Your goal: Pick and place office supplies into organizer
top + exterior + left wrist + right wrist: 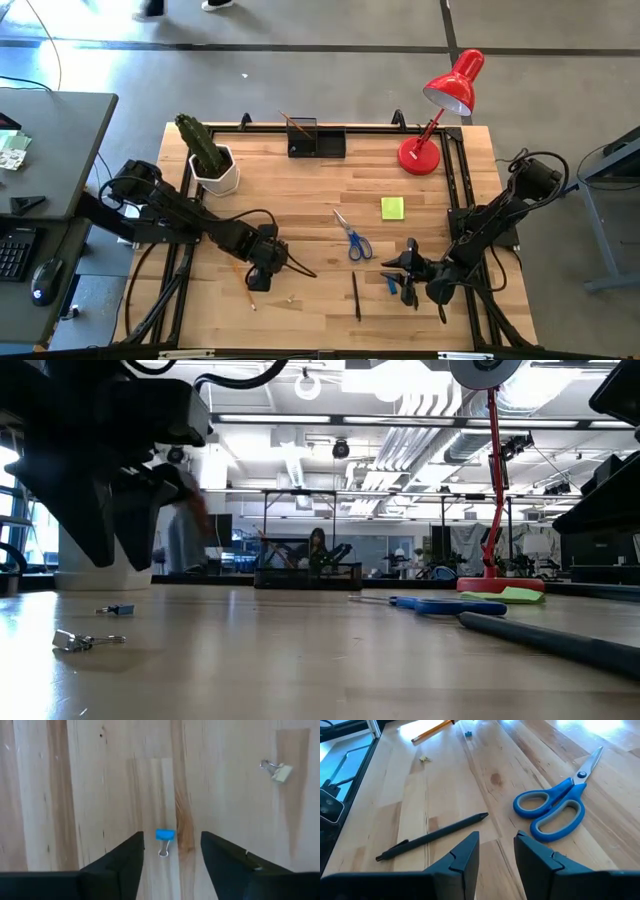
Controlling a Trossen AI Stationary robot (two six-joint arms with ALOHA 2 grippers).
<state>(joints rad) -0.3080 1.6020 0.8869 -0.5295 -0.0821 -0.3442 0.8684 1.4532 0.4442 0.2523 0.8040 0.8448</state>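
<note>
My left gripper points down at the table's near left and is open. A small blue binder clip lies on the wood between its fingertips, touching neither. A pale binder clip and a pencil lie close by. My right gripper is open over a blue object at the near right. A black pen and blue-handled scissors lie just beyond it. The black organizer stands at the far edge.
A yellow-green sticky pad lies right of centre. A red desk lamp stands at the far right and a white pot with a cactus at the far left. A pencil sticks out of the organizer.
</note>
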